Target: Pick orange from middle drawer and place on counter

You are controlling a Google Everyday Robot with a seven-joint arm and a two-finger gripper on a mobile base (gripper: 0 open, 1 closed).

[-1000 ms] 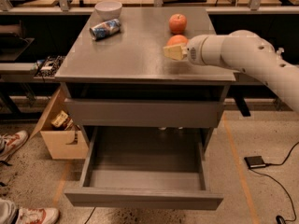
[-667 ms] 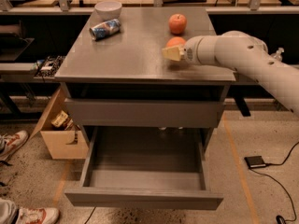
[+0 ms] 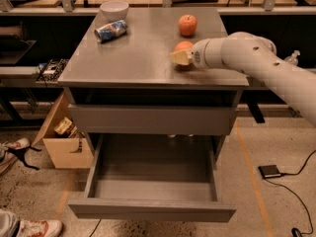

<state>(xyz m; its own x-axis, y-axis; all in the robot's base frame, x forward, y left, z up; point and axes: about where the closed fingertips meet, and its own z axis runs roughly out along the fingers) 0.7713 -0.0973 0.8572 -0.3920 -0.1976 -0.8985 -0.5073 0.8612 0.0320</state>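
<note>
The orange [image 3: 184, 45] is on the counter [image 3: 138, 58], in the counter's right half and close to its front edge, low against the surface. The gripper [image 3: 180, 57] is right at it on the near side and hides its lower part. Whether the gripper clasps the fruit or is slack cannot be told. The white arm [image 3: 247, 56] comes in over the counter's right edge and leaves the front right corner in view. A red apple [image 3: 187, 24] stands just behind the orange, nearer the counter's back edge and apart from it. A can [image 3: 110, 30] lies on its side in the counter's back left part, with a white bowl [image 3: 114, 9] just behind it at the back edge. The middle and the front left of the counter are bare grey slab. Below the counter's front edge there is a dark gap, then a closed drawer front [image 3: 153, 120]. Under that the middle drawer [image 3: 98, 162] is pulled well out past the counter's front edge, its tray showing only its own grey floor. An open cardboard box [image 3: 61, 142] stands on the floor left of the counter, beside the pulled-out drawer. A small black box with a cable [image 3: 269, 171] lies on the floor to the right.
</note>
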